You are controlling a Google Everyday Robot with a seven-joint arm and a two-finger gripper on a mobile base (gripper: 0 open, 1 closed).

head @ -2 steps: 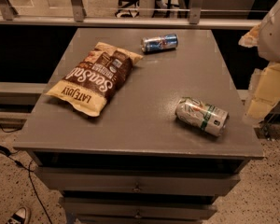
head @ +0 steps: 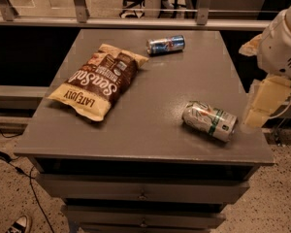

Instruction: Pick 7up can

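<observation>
Lying crosswise, 7up can beside gripper

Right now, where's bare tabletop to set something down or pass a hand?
Biggest free patch: middle of the table, between the chip bag, the blue can and the 7up can. Also bare: the front strip before the bag and the back-left corner. Crowded: the right edge, where the gripper hangs beside the 7up can.
</observation>
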